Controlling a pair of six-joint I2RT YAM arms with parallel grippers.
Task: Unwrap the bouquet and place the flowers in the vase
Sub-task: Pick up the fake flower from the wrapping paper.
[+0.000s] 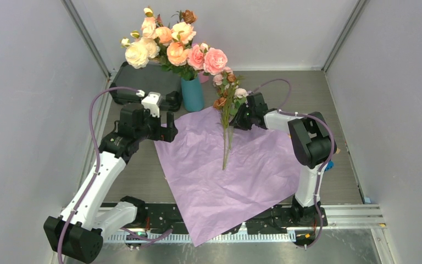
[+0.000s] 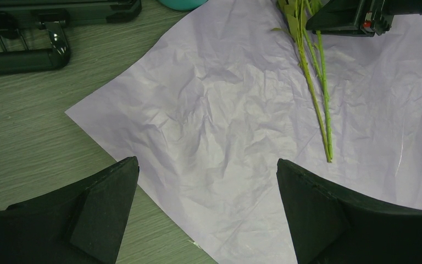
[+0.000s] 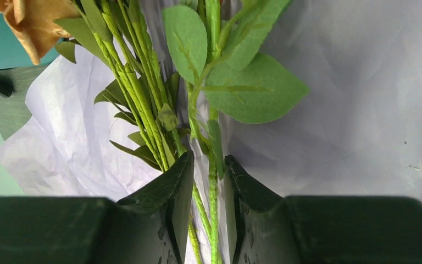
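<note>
The right gripper has its two fingers drawn close together around the thin green stems of the flowers. A small gap shows beside the stems, so we cannot tell if the fingers already press them. The flowers lie on the flat lilac paper, with the heads at the far side and the stem ends pointing near. The teal vase stands upright just left of the heads, at the far edge of the paper, and it holds big peach roses. The left gripper is spread wide and holds nothing, above the left corner of the paper.
</note>
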